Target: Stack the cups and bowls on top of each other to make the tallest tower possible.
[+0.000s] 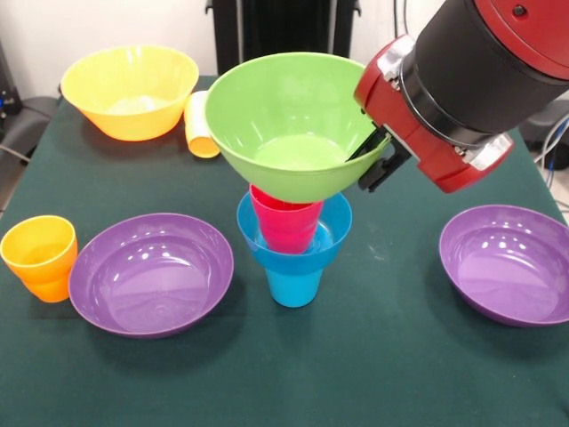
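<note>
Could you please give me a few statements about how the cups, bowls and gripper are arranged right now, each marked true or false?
1. The glossy lime green plastic bowl tops the tower, sitting on the red plastic cup. True.
2. The gripper hangs far from the tower. False: one finger is inside the green bowl's rim, one outside.
3. The small yellow plastic cup stands upright. False: it lies on its side beside the large orange-yellow bowl.
4. The orange plastic cup stands next to a shallow purple bowl. True.
</note>
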